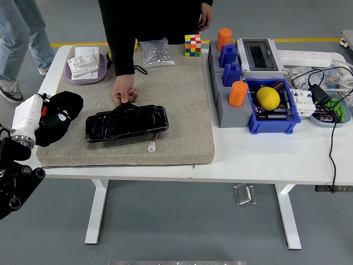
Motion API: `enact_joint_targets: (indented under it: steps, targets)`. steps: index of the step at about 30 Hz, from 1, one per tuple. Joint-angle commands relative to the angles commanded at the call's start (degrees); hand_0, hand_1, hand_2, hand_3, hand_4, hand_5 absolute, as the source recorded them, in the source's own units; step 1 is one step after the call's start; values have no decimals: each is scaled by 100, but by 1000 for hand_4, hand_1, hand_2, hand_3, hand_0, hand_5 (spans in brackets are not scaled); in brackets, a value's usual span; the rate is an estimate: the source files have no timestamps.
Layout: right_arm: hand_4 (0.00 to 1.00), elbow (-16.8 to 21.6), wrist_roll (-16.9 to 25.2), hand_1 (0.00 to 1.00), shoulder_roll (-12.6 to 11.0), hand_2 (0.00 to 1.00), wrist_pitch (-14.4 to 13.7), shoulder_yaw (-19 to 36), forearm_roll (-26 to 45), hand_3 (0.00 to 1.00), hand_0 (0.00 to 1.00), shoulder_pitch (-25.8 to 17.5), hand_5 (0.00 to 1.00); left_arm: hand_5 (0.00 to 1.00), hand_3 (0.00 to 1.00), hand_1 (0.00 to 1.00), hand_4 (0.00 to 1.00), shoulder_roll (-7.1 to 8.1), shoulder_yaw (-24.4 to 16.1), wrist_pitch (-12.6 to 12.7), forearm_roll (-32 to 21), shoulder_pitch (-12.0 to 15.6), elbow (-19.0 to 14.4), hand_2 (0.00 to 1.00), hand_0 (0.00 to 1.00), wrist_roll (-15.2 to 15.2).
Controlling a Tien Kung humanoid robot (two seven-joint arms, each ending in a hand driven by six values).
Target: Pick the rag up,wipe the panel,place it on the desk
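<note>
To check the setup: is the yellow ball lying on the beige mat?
No, the yellow ball sits in the blue bin, right of the mat.

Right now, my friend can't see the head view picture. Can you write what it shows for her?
The robot's left hand holds a black rag at the left end of a beige mat on a white table. Beside it, a person's hand steadies a shiny black panel.
</note>
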Motion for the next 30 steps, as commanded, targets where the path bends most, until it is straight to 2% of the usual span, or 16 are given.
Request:
enact_joint_targets:
  steps: [7, 11, 17, 25, 30]
  targets:
    - [968, 0, -43, 648, -3, 681, 7, 151, -136, 585, 720, -16, 561, 2, 349, 125, 272, 11, -79, -68, 289, 170, -665, 442, 216, 295]
    - [968, 0, -47, 647, 2, 681, 8, 186, -166, 585, 719, -38, 561, 2, 354, 121, 273, -54, -24, -92, 363, 239, -870, 444, 212, 386]
    - [969, 0, -31, 647, 13, 681, 4, 157, -156, 585, 719, -36, 561, 2, 355, 120, 271, -137, 198, -71, 298, 215, -759, 445, 211, 391]
    - [969, 0, -52, 646, -6, 681, 5, 195, -204, 585, 719, -41, 561, 2, 357, 115, 268, -137, 461, -48, 273, 98, -674, 446, 211, 412]
    - [969, 0, -37, 647, -4, 681, 6, 150, -179, 585, 719, -25, 561, 2, 358, 115, 266, -189, 694, -55, 208, -9, -567, 448, 210, 419]
